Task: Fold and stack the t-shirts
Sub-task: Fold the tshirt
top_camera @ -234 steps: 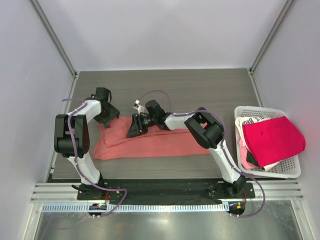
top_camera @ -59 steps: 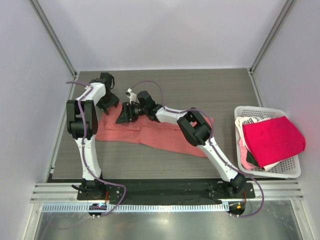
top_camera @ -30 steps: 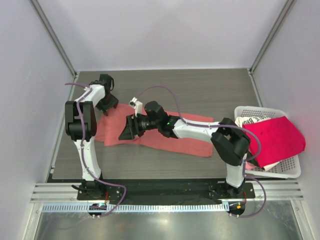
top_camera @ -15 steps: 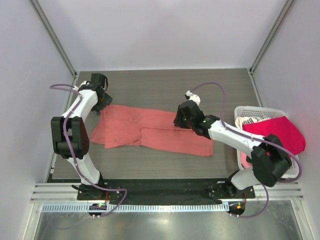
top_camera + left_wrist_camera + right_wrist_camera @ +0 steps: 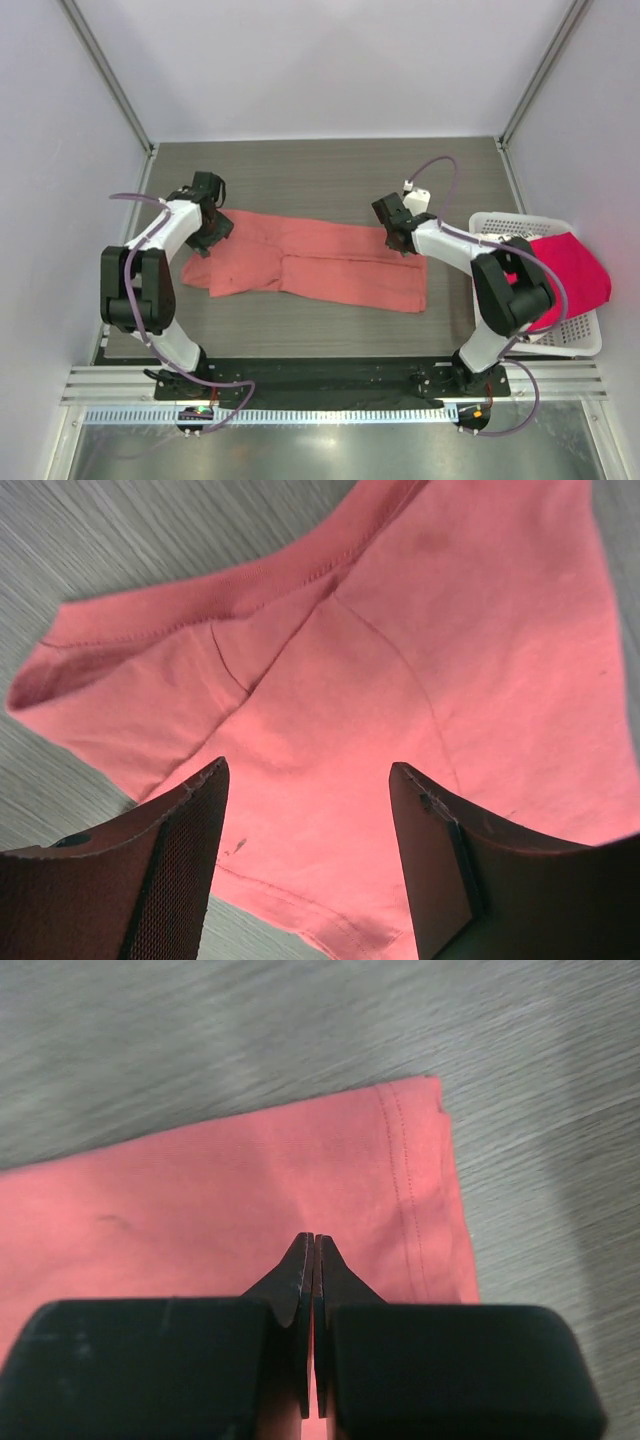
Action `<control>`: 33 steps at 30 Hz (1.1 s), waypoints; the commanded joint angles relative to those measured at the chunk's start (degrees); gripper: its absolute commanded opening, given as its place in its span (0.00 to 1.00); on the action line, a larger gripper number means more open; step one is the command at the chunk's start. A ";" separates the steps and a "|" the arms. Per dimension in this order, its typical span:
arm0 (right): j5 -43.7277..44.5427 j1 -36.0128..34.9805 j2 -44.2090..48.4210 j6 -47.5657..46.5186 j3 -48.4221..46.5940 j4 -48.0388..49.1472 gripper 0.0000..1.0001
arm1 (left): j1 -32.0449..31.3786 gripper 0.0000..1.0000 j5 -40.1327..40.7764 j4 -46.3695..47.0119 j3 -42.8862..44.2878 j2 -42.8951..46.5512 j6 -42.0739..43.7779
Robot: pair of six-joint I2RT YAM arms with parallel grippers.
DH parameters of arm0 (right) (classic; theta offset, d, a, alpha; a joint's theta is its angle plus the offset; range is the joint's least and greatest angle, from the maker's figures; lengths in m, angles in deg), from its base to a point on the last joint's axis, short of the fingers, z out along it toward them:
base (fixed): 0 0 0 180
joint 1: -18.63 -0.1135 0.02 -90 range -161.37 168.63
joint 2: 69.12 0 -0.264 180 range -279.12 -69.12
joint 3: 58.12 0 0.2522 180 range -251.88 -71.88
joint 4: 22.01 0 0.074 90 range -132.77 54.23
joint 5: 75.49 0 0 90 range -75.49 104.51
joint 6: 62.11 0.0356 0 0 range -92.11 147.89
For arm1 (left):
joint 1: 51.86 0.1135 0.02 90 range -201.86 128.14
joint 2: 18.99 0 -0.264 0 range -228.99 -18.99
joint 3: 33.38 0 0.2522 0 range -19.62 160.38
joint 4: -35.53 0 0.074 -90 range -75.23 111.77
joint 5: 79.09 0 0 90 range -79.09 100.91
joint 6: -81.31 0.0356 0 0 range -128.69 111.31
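A salmon-coral t-shirt (image 5: 320, 262) lies flat as a long band across the table. My left gripper (image 5: 206, 236) hovers over its left end, and in the left wrist view it stands open (image 5: 308, 770) with the sleeve and seams (image 5: 400, 630) below and nothing between the fingers. My right gripper (image 5: 399, 238) is at the shirt's far right corner. In the right wrist view it is shut (image 5: 314, 1237), tips together above the hemmed corner (image 5: 200, 1200), with no cloth pinched that I can see. A crimson-pink t-shirt (image 5: 560, 272) and a white lettered one (image 5: 500, 243) lie in the basket.
The white lattice basket (image 5: 575, 338) stands at the table's right edge, close to my right arm. Grey wood-grain table (image 5: 350, 170) lies bare behind the shirt. Frame posts and white walls enclose the table at the back and sides.
My right arm has swung from the shirt's left part to its far right corner, and its jaws have closed. My left gripper has shifted slightly nearer over the left end, still open.
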 commanded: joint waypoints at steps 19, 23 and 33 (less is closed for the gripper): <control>-3.65 -19.08 -6.76 15.26 2.17 -17.73 0.01 | -1.13 0.63 -1.85 -10.23 32.23 -33.86 6.11; -7.44 -35.74 -8.87 21.85 -1.58 -17.65 0.01 | -3.32 0.62 -2.02 -14.36 44.44 -39.22 8.92; -8.16 -52.07 -14.52 24.15 -19.98 -16.94 0.02 | -13.79 0.62 -9.31 -14.38 71.62 -53.11 12.62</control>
